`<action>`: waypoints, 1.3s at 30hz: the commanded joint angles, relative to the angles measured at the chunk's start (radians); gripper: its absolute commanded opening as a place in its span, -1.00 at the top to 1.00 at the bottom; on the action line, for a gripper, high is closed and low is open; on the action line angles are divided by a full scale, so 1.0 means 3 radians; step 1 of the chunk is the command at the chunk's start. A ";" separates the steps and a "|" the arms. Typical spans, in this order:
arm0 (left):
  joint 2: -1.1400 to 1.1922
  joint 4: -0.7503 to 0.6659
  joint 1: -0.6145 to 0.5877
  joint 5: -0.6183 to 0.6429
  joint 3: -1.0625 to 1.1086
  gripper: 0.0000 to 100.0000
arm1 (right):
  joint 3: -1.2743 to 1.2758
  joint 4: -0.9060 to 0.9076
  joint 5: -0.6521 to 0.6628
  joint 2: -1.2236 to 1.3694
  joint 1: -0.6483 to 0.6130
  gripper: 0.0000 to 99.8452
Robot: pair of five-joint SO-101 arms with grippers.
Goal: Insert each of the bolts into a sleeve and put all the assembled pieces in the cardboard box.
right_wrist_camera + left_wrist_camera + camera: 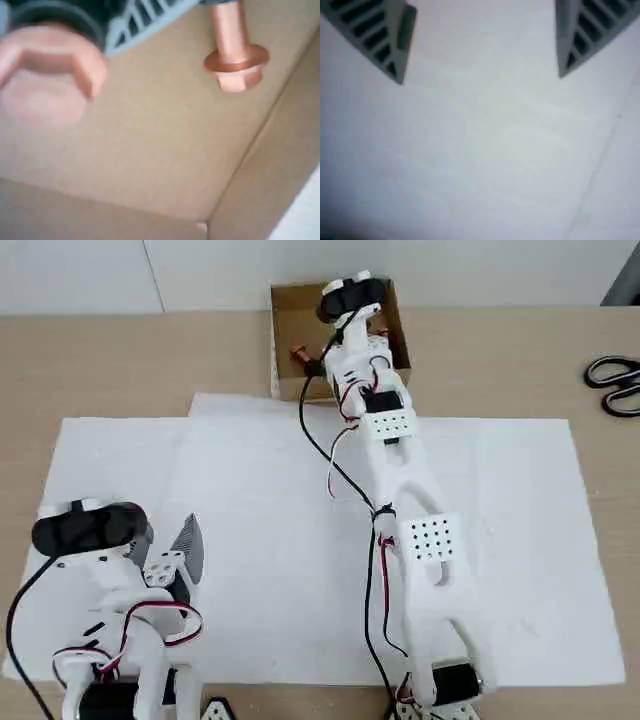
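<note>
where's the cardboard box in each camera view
High view: cardboard box at top centre, just beyond the white sheet.
Right wrist view: its brown floor and a corner, close up, with a bolt.
Left wrist view: the white sheet, close up.
Shared landmark: that sheet, spread before the box.

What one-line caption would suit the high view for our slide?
Right arm stretched into the box; left gripper open over the white sheet.
</note>
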 commanded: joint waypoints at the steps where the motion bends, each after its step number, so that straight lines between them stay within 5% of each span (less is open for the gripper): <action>1: -0.0031 -0.0082 -0.0010 -0.0026 -0.0008 0.62 | -0.0399 0.0258 0.0031 -0.0100 -0.0003 0.65; 5: -0.0031 -0.0082 -0.0010 -0.0026 -0.0008 0.62 | -0.0803 0.0642 0.0031 -0.0069 -0.0003 0.48; 22: -0.0031 -0.0169 -0.0010 -0.0026 -0.0023 0.62 | -0.1979 0.1511 0.0031 -0.0488 0.0054 0.48; 28: -0.0031 -0.0210 0.0005 -0.0026 -0.0023 0.62 | -0.1979 0.2417 0.0031 -0.1430 0.0084 0.48; 35: -0.0031 -0.0245 0.0005 -0.0026 -0.0018 0.62 | -0.1979 0.4145 0.0031 -0.2488 0.0084 0.48; 39: -0.0031 -0.0245 0.0010 -0.0026 -0.0008 0.62 | -0.1974 0.4314 0.0031 -0.3061 0.0212 0.48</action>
